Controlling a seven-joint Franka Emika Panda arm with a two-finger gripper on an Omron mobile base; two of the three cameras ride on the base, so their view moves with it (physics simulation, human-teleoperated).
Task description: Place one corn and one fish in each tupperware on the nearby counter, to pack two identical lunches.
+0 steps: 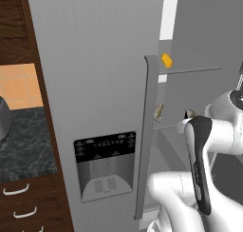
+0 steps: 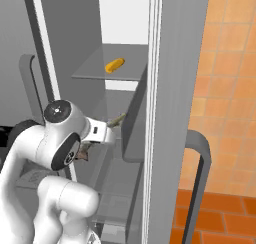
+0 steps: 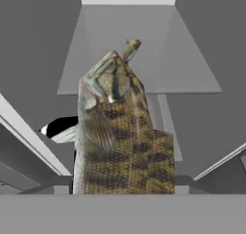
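Observation:
A grey-brown fish (image 3: 120, 132) stands up close before the hand camera, and its body hides the fingertips. My gripper (image 2: 106, 131) is shut on this fish inside the open fridge, just below the upper shelf. The fish's end (image 2: 118, 120) pokes out past the white hand, and a second fish (image 1: 158, 111) shows beside the door handle. One yellow corn (image 2: 114, 65) lies on the upper fridge shelf (image 2: 95, 73), and the same corn (image 1: 166, 60) shows above the handle. The black marbled counter (image 1: 23, 140) lies at the far left. The tupperware is out of view.
The closed fridge door with its dispenser (image 1: 104, 164) and tall handle (image 1: 146, 131) stands left of the arm. The open right door (image 2: 175, 113) with its handle (image 2: 197, 183) stands close on the other side. Dark drawers (image 1: 19, 190) sit under the counter.

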